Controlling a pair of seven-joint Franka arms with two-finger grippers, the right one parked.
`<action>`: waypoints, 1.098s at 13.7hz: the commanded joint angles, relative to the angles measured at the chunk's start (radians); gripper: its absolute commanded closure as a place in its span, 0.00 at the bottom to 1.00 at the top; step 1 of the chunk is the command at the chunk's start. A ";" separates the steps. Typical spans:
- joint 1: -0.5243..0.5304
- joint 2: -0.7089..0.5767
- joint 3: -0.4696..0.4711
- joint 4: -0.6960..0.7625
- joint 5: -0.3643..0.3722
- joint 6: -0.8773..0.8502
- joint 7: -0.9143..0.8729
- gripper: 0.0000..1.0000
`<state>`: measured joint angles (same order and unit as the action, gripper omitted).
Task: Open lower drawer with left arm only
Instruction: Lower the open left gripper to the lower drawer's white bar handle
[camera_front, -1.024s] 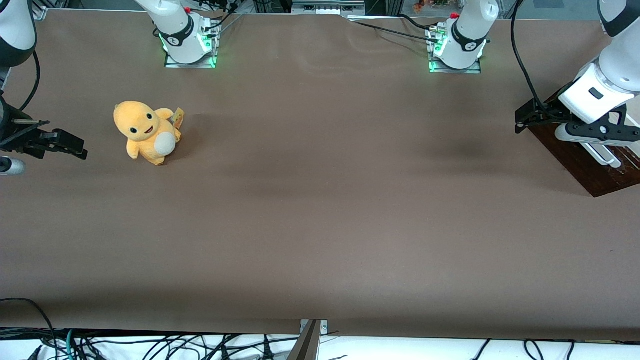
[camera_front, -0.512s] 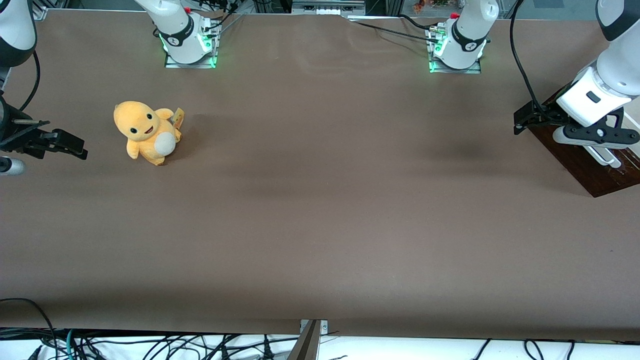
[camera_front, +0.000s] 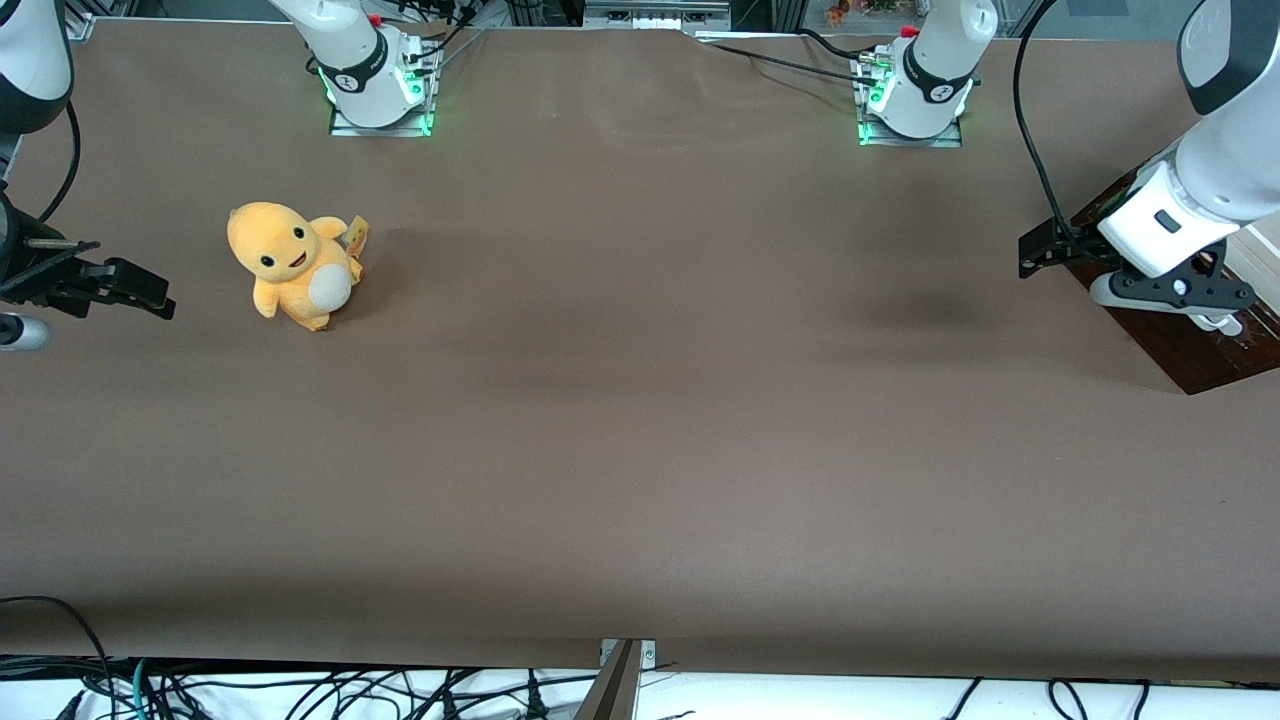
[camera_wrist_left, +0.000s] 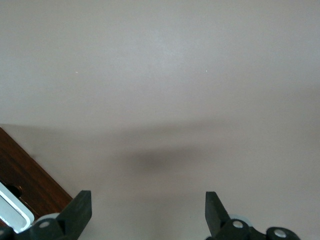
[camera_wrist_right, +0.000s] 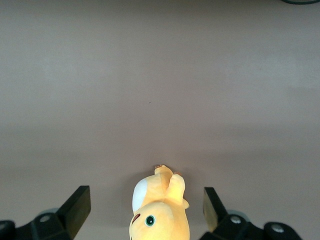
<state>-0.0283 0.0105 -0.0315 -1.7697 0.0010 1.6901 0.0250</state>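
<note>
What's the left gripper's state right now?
Left gripper: open, holding nothing, above the lower drawer front by its handle.

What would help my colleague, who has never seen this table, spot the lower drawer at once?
Go to the working arm's end of the brown table. There the lower drawer shows as a glossy dark brown wooden front, with the open gripper of the left arm above its white loop handle. Nothing else there is dark wood.
</note>
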 joint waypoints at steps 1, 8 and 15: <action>0.004 0.006 0.002 0.018 0.008 -0.020 0.013 0.00; 0.022 0.029 0.005 0.018 0.104 -0.029 0.004 0.00; 0.008 0.207 -0.011 0.016 0.394 -0.041 -0.244 0.00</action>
<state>-0.0160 0.1620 -0.0412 -1.7752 0.3289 1.6742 -0.1444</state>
